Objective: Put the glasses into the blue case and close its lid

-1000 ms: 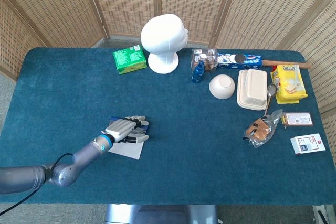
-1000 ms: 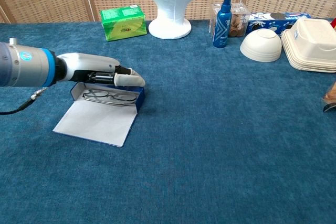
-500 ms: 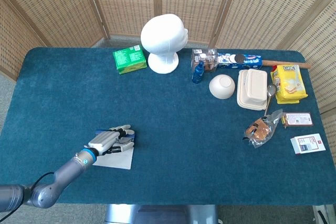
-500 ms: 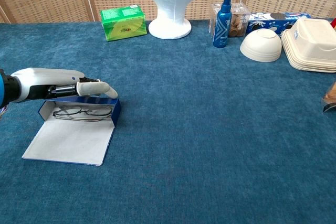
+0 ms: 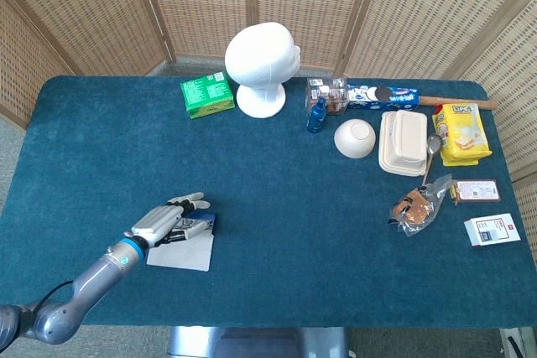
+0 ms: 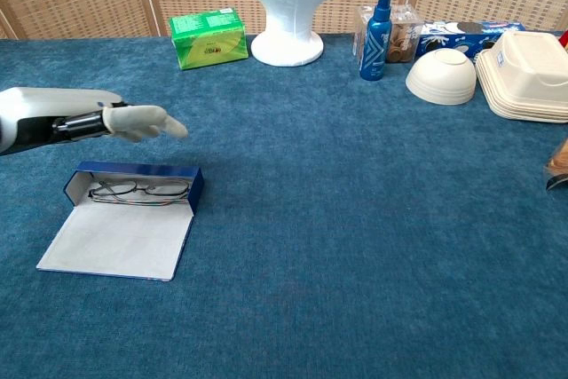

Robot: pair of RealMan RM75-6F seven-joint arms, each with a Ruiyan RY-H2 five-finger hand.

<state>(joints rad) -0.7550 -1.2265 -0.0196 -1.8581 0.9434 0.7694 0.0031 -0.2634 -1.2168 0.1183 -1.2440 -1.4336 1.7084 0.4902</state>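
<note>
The blue case (image 6: 133,185) lies open near the table's front left, its white lid (image 6: 115,239) folded flat toward the front edge. Thin-framed glasses (image 6: 139,190) lie inside its tray. My left hand (image 6: 106,122) hovers above and behind the case with fingers stretched out, holding nothing and touching nothing. In the head view the left hand (image 5: 166,218) covers part of the case (image 5: 200,225), with the lid (image 5: 181,252) showing below it. My right hand is in neither view.
A white mannequin head (image 5: 262,68) and a green box (image 5: 206,94) stand at the back. A blue bottle (image 5: 316,115), white bowl (image 5: 355,138), foam containers (image 5: 403,142), snack packets (image 5: 461,133) and small boxes (image 5: 492,230) crowd the right side.
The left hand dragged the open case leftward across the table, then let go and lifted off it. The case now rests still with the glasses inside.
</note>
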